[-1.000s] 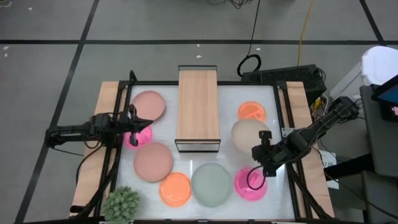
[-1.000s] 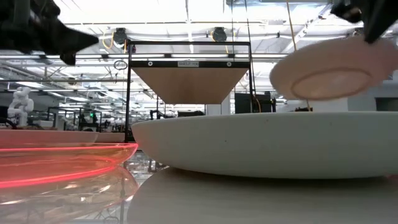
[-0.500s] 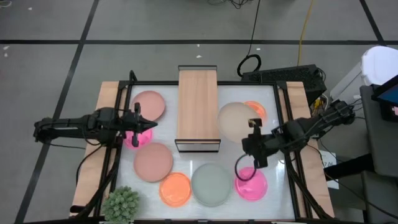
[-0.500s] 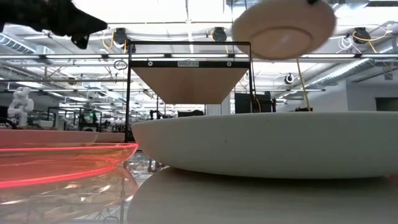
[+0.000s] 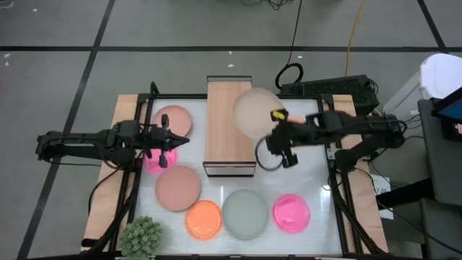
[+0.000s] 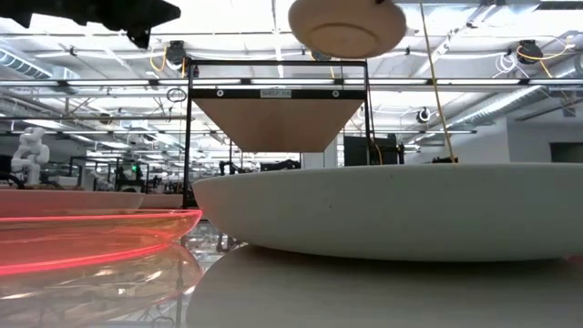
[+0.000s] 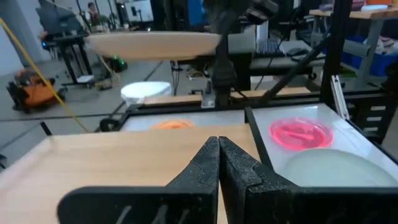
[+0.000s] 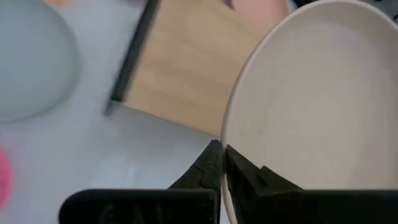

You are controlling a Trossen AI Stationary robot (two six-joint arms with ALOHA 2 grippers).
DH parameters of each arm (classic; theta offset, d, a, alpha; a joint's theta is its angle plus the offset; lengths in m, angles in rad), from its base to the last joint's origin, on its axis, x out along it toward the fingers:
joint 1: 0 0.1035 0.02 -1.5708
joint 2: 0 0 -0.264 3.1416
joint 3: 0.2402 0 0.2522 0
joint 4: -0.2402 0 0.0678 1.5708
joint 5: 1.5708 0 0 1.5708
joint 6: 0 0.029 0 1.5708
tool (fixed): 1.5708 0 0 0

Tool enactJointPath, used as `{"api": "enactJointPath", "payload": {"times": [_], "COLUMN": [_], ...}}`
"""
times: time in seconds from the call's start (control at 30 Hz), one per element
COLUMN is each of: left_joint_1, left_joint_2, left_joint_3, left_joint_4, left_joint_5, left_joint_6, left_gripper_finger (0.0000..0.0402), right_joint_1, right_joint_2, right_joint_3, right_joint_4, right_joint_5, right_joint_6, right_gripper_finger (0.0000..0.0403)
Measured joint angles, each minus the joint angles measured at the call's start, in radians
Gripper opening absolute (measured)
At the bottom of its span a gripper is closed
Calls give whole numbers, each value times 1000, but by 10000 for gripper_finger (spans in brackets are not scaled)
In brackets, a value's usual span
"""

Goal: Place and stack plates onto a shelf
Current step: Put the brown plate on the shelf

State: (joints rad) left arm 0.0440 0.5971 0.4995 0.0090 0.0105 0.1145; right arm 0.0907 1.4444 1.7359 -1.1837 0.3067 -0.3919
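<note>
While left gripper point(image 5: 173, 139) jaws sit together, right gripper point(image 5: 268, 142) jaws clamp beige plate point(image 5: 254, 113).

Low view: we see a beige plate point(image 6: 347, 25) from below, high up, above the shelf point(image 6: 278, 118). Near us a pale plate point(image 6: 392, 211) fills the foreground, with a translucent orange plate point(image 6: 91, 232) beside it. A dark arm point(image 6: 100, 13) crosses the upper corner.
</note>
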Motion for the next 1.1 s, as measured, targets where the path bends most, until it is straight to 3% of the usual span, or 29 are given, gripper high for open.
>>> {"api": "enactJointPath", "payload": {"times": [0.2,0.4,0.5,0.87,1.0,1.1], "left_joint_1": [0,0,1,2,2,2], "left_joint_2": [52,101,106,105,105,105], "left_joint_3": [0,0,0,0,0,0], "left_joint_4": [11,78,79,111,115,116], "left_joint_5": [-1,-1,-1,-41,-45,-46], "left_joint_6": [-62,-77,-89,-109,-98,-98], "left_gripper_finger": [4,4,4,4,4,4], "right_joint_1": [-160,-317,-370,-473,-479,-477], "right_joint_2": [35,96,138,294,324,338], "right_joint_3": [16,17,17,17,17,17], "right_joint_4": [93,233,281,320,317,318], "right_joint_5": [-67,-222,-232,-234,-311,-312], "right_joint_6": [-206,-336,-380,-466,-488,-499], "right_gripper_finger": [0,0,0,0,0,0]}}
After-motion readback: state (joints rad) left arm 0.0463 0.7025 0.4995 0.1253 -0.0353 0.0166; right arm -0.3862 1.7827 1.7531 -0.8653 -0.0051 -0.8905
